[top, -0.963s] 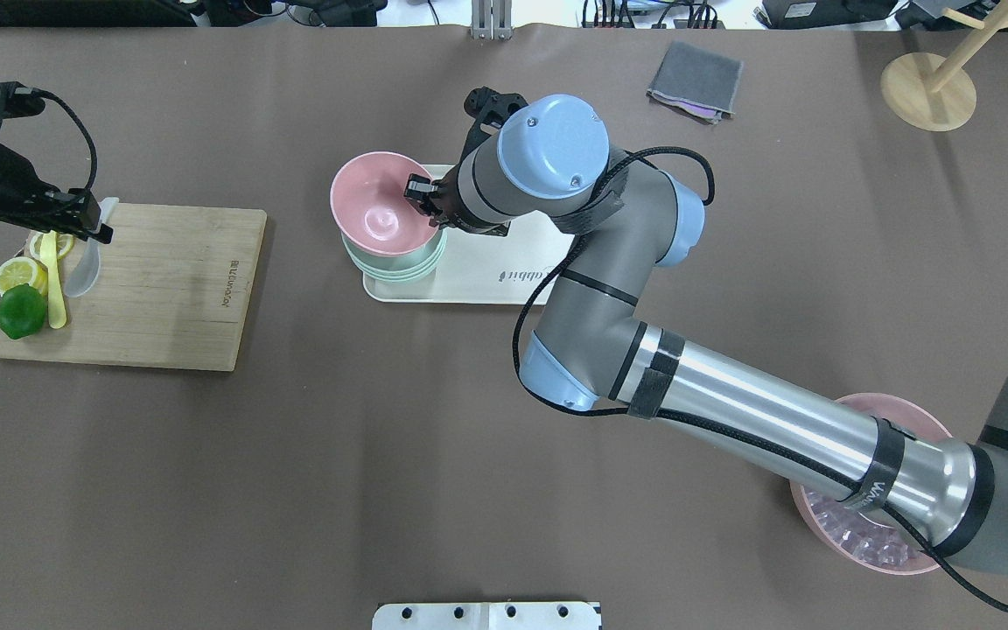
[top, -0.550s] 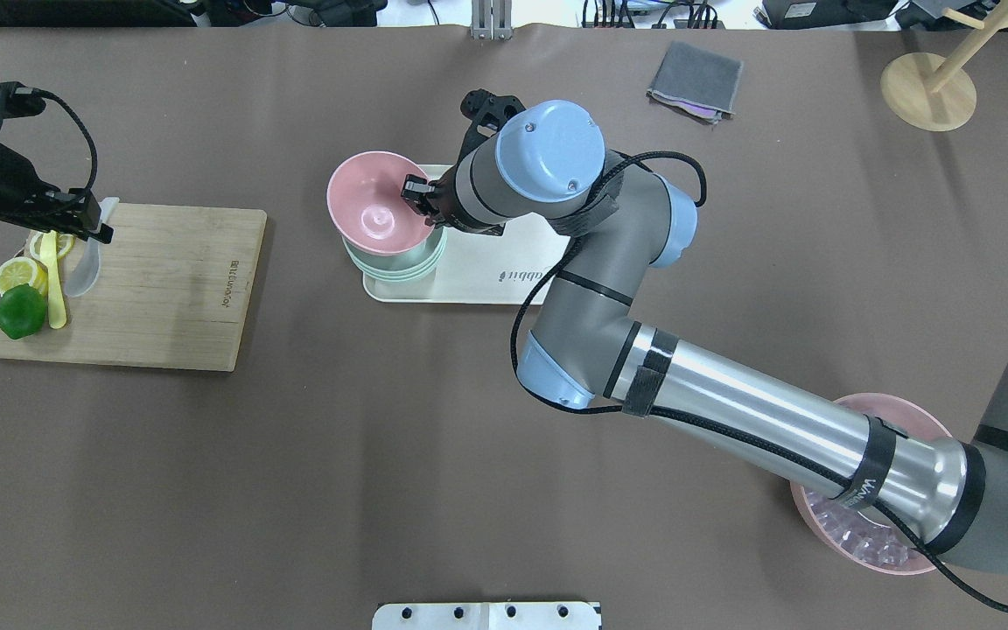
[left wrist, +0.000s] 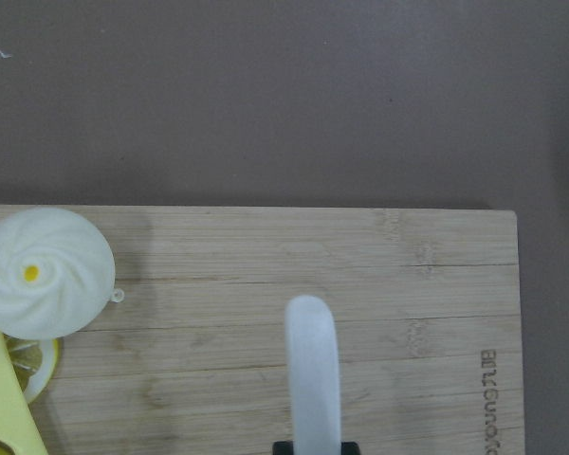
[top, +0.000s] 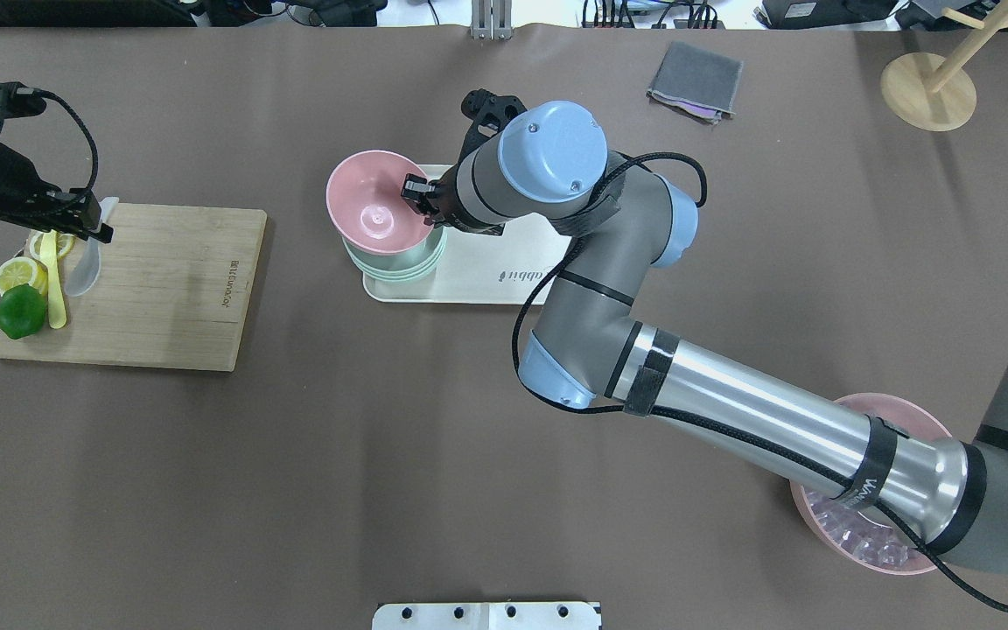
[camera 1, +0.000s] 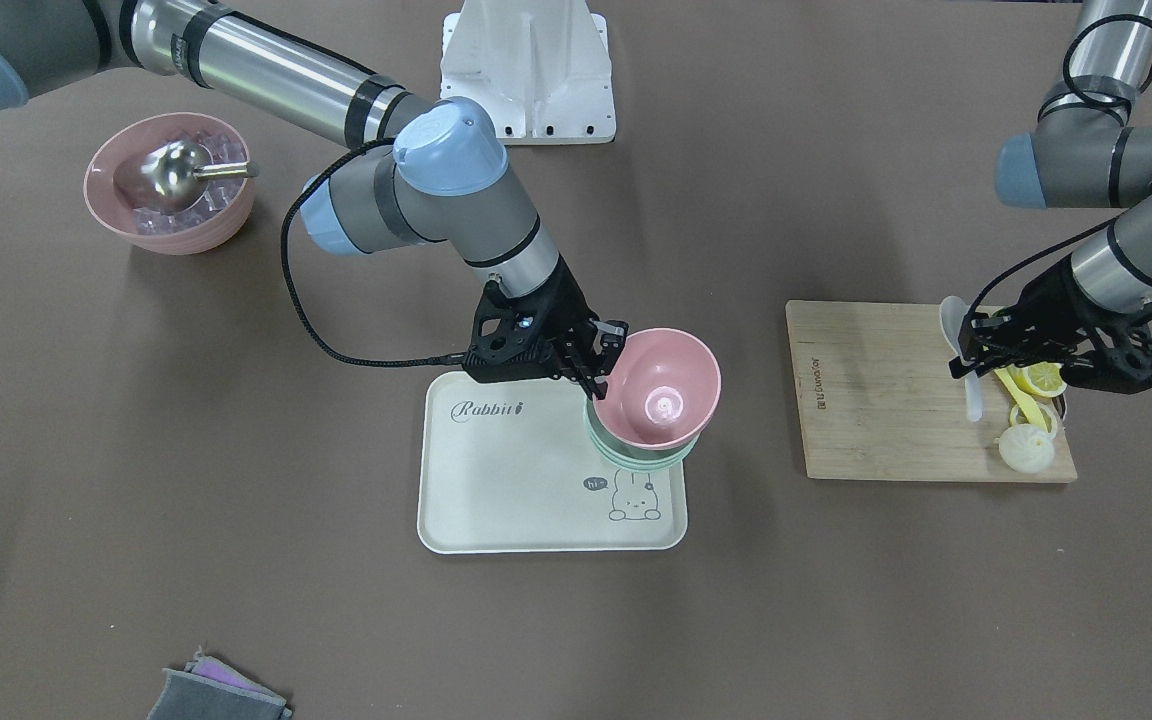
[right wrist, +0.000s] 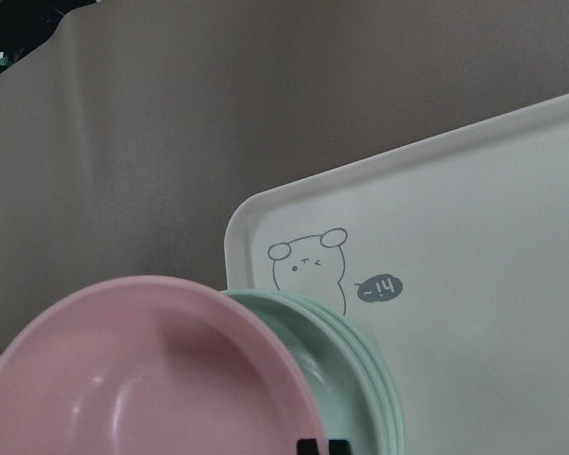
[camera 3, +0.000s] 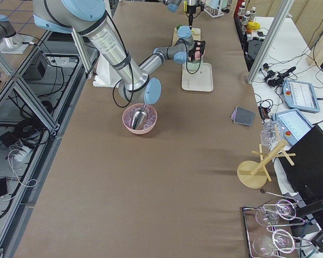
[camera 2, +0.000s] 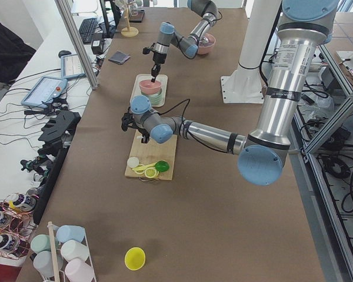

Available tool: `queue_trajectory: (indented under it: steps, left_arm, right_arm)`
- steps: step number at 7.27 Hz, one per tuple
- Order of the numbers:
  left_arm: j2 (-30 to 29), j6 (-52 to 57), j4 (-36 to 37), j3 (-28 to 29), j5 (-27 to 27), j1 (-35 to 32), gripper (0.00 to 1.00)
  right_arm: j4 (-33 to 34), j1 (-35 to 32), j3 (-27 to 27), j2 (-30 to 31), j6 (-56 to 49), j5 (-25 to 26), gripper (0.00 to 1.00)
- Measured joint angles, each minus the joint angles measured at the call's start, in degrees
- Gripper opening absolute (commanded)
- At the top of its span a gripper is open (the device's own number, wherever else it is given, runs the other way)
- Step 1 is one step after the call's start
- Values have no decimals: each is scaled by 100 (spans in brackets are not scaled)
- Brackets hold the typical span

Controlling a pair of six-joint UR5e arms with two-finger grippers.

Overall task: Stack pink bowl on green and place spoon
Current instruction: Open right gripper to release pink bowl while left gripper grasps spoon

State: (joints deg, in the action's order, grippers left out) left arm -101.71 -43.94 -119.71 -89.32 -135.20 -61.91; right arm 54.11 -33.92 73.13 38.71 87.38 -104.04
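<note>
REMOTE DESK: My right gripper [camera 1: 606,358] is clamped on the pink bowl [camera 1: 658,388] by the rim nearest the wrist. The bowl hangs tilted just beyond the fingertips, its base dipping into the green stack [camera 1: 636,460] directly beneath, at a corner of the tray [camera 1: 496,500]. My left gripper [camera 1: 974,358] is closed on the spoon [left wrist: 311,365], over the board [left wrist: 218,256]. I judge that releasing now could leave the tilted bowl crooked or let it slide off, and pressing down off-centre might shove the stack over the tray's lip. I cannot tell whether pink already touches green. From overhead the wrist hides the fingers, and whether the spoon's scoop clears the board is unclear.
</note>
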Motion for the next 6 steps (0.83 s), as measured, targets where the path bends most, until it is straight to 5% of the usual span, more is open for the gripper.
queue_trajectory:
  steps: [3, 4, 6]
  left_arm:
    - [-12, 0, 0, 18, -8, 12, 0]
    - [-17, 0, 0, 19, -14, 12, 0]
    - [-35, 0, 0, 18, -30, 2, 0]
  right_arm:
    - [9, -1, 54, 66, -4, -8, 0]
    - [15, -1, 90, 85, 6, -10, 92]
    - [25, -1, 116, 87, 56, 6, 100]
